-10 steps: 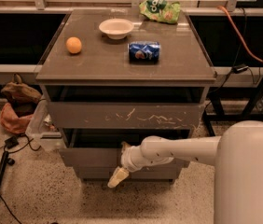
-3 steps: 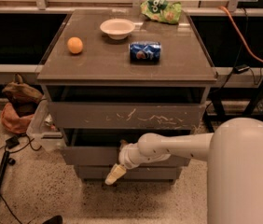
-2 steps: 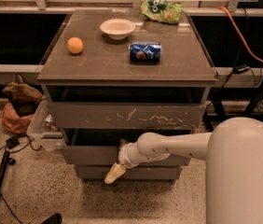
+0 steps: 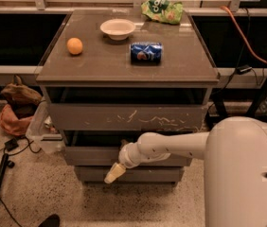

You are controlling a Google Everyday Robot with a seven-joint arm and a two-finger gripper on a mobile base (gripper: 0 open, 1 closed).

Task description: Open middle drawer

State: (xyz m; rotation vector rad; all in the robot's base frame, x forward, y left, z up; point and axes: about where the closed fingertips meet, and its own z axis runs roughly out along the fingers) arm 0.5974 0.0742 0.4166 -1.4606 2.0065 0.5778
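— Below the scratched top drawer (image 4: 124,117) we find the middle drawer (image 4: 88,156), its plain grey front partly hidden by the arm. Where does the gripper stand?

— The gripper (image 4: 115,172) hangs at that front's lower edge, tilted down and to the left over the bottom drawer (image 4: 143,175). The jaws are released, but we cannot tell whether they touch the front.

— Our judgement on the step in hand?

— No handle is present, so we judge the pull must come from an edge or lip of the front. We advise a firm purchase there, then a straight pull outward in line with the runners. A skewed pull could jam the drawer, and the overhanging top drawer leaves little room above.

— Containers?

— On the table (image 4: 190,65) we note a white bowl (image 4: 118,28), which looks empty. A blue can (image 4: 146,52) lies on its side, a green bag (image 4: 162,10) sits at the back edge and an orange (image 4: 75,46) lies loose. The top drawer stands partly out, its interior dark, and we see no contents. The middle drawer's interior is not visible.
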